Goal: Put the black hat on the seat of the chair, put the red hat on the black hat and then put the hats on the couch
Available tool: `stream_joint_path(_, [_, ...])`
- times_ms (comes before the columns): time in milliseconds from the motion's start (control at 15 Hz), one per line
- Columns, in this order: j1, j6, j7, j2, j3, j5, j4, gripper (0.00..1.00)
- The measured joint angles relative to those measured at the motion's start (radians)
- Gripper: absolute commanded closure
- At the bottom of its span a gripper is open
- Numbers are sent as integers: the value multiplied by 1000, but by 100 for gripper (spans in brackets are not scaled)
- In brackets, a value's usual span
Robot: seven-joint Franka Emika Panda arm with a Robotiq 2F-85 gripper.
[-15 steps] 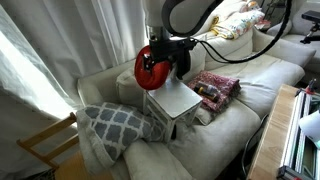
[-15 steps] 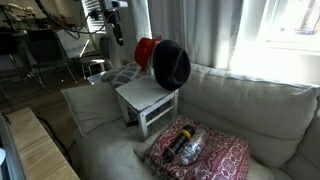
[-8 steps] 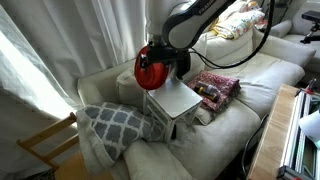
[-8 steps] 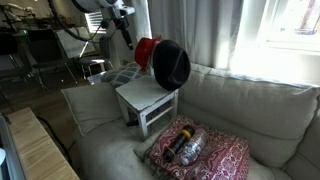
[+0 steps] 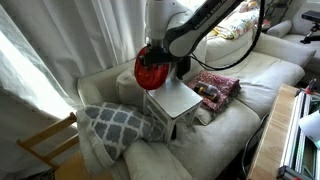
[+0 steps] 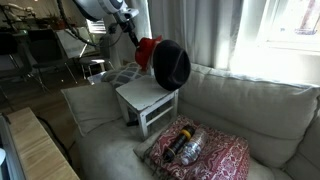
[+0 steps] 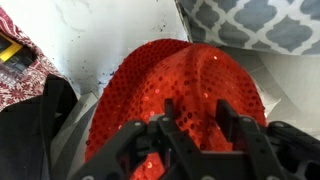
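The red hat (image 7: pixel 185 85) is seen filling the centre of the wrist view, stood on edge over the chair (image 5: pixel 172 100) just beside the black hat (image 6: pixel 172 65). Its crown is straddled by the gripper (image 7: pixel 200 128) at the lower middle of that view; whether the fingers are clamped on it cannot be told.

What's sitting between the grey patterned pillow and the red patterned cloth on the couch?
The small white chair stands between them on the couch, shown in both exterior views.

Red hat (image 7: pixel 180 85), black hat (image 6: pixel 172 65) — on chair (image 6: pixel 150 98)
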Motion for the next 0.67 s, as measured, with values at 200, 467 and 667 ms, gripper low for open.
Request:
stream_joint_path(200, [7, 1, 14, 4, -8, 0, 7, 100])
stream_joint_path(467, [-4, -14, 9, -14, 14, 36, 8, 99])
stream_joint_path(667, [-45, -24, -43, -58, 76, 142, -4, 98])
